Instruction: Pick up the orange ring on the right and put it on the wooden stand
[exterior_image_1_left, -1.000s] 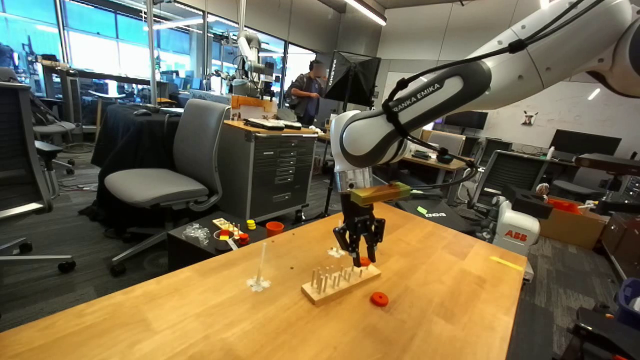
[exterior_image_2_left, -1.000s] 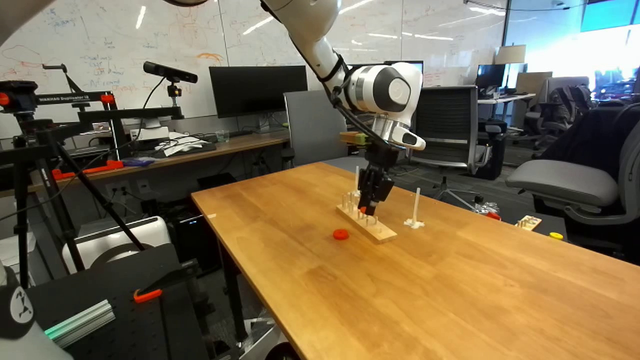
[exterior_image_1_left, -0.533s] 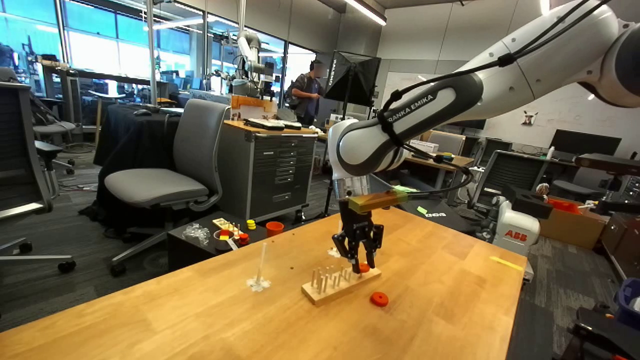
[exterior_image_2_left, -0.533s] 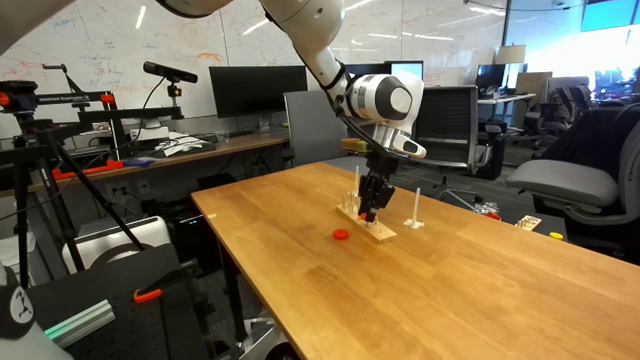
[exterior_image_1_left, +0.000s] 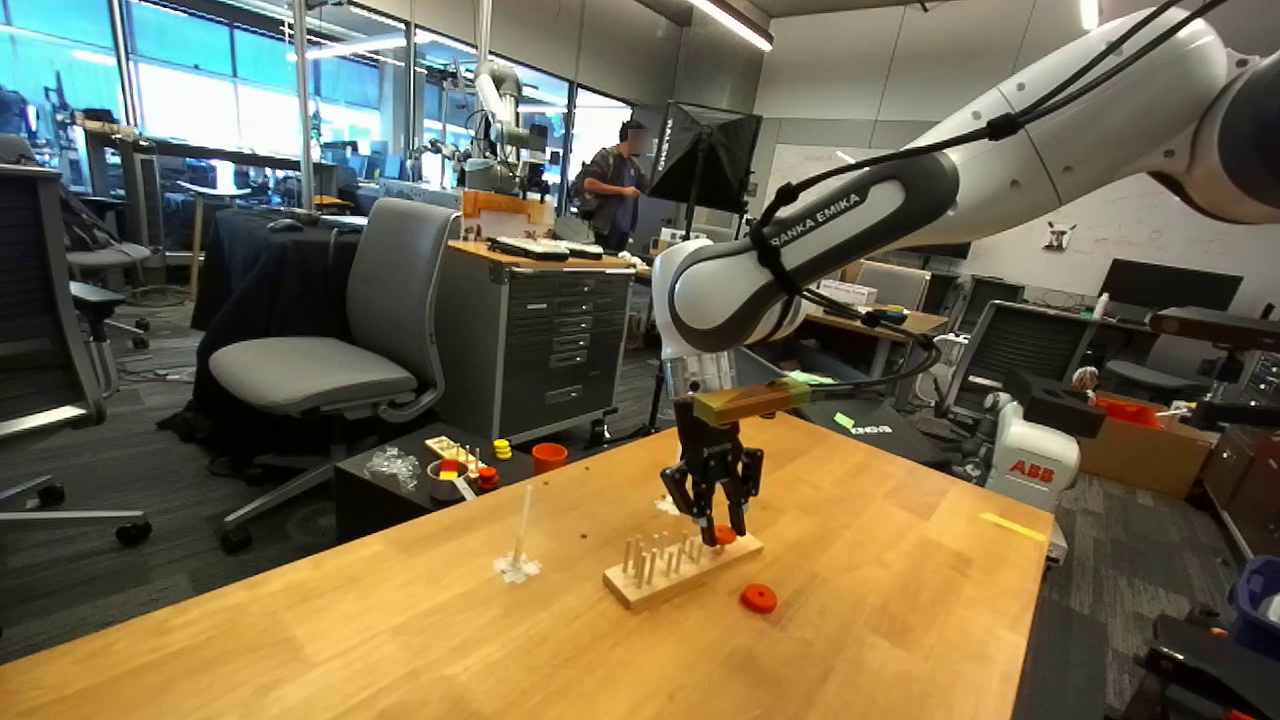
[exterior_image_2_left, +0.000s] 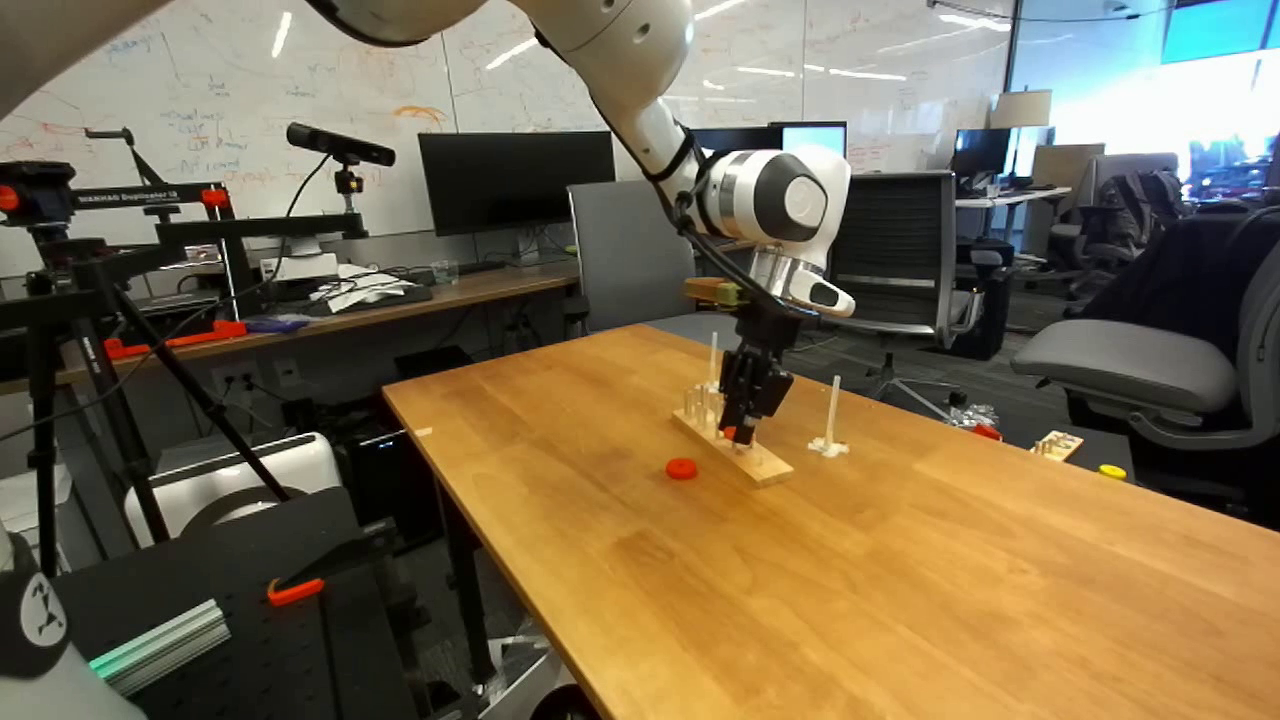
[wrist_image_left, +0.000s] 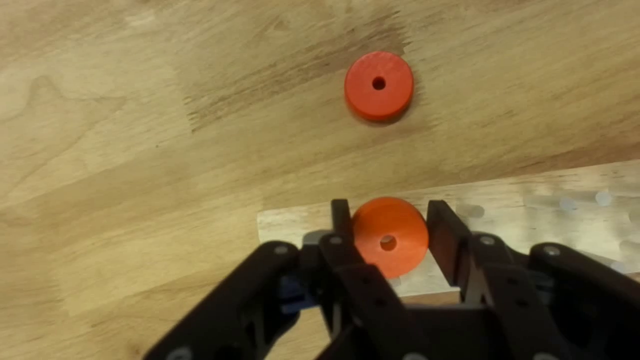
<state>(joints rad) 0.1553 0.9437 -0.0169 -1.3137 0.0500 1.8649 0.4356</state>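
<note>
An orange ring (wrist_image_left: 390, 220) sits between the two fingers of my gripper (exterior_image_1_left: 724, 536), which is shut on it with a pad against each side. Ring and gripper hang low over the wooden stand (exterior_image_2_left: 765, 468), a pale block with short upright pegs, near the end with fewer pegs. Through the ring's hole in the wrist view a bit of pale surface shows; I cannot tell whether a peg is in line with it or touching. A second orange ring (wrist_image_left: 370, 100) lies flat on the table beside the stand, and both exterior views show it too.
A thin pale upright peg (exterior_image_1_left: 522, 530) rises from a taped base on the table, and another upright peg (exterior_image_2_left: 714, 360) stands behind the stand. Taller pegs crowd the stand's far end (exterior_image_2_left: 700, 400). A low dark side table (exterior_image_1_left: 400, 500) with cups adjoins the table edge.
My gripper and the held ring have come down toward the stand. The ring on the table and the stand have stayed where they were.
</note>
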